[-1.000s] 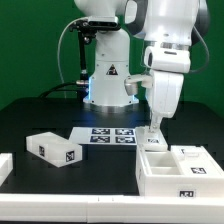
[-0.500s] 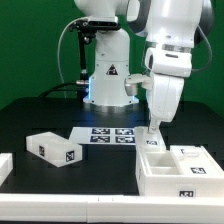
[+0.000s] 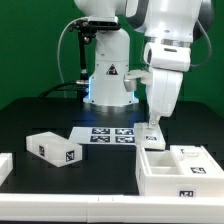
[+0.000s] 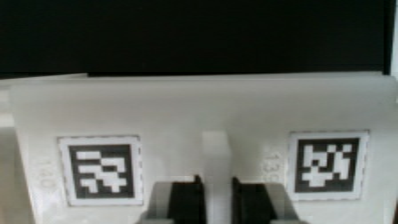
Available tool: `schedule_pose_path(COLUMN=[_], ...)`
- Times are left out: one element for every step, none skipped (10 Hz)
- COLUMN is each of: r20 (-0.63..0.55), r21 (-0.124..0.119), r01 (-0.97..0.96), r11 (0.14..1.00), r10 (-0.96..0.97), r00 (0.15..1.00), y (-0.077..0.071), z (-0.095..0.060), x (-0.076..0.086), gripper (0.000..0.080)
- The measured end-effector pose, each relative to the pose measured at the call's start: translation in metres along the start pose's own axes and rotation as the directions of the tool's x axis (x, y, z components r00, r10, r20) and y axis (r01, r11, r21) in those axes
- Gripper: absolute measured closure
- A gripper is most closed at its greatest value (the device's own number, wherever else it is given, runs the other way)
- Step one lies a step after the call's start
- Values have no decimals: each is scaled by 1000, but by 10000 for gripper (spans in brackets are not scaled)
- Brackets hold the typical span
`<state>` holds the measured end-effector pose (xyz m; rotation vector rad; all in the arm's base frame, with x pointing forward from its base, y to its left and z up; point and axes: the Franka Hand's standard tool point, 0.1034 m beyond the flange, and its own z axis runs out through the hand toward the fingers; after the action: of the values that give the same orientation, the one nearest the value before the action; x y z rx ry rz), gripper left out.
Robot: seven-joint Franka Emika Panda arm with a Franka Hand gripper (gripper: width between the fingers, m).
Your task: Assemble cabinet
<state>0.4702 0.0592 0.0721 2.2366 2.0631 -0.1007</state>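
The cabinet lies in loose white tagged pieces. A large open tray (image 3: 178,168) sits at the exterior view's right, and a small box (image 3: 55,148) sits at the left. My gripper (image 3: 153,127) hangs straight down behind the tray's back left corner, fingers together just above a small tagged face (image 3: 152,140). In the wrist view a white panel (image 4: 196,115) with two tags fills the frame close under the fingers (image 4: 175,203). The fingers stand nearly closed with only a thin pale strip between them. That strip is pinched.
The marker board (image 3: 108,136) lies flat in front of the robot base (image 3: 107,80). A further white piece (image 3: 4,166) shows at the left edge. The dark table's front edge (image 3: 100,198) runs below the tray.
The arm has shifted slightly up behind the tray corner. The fingers stayed together, and the tray and box have not moved.
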Motion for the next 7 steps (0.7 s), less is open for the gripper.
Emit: schedule_pose_path(r20=[3,7,10,10,8,7,8], r21=[7,15,22,24,23,23,25], r01=[2,-2,-2,-3,1,7,8], r11=[1000,1000,1000,1000,1000,1000,1000], r10=[-2,2,2,3,-1,-8,-8], r00=[1000,1000,1000,1000,1000,1000,1000], y=[0,1,1,2,1,1,1], z=[1,2,1,0,-1,-1,0], x=[-3,-5,-5,-3,1,1,0], gripper=[735,735,735,735,735,735,735])
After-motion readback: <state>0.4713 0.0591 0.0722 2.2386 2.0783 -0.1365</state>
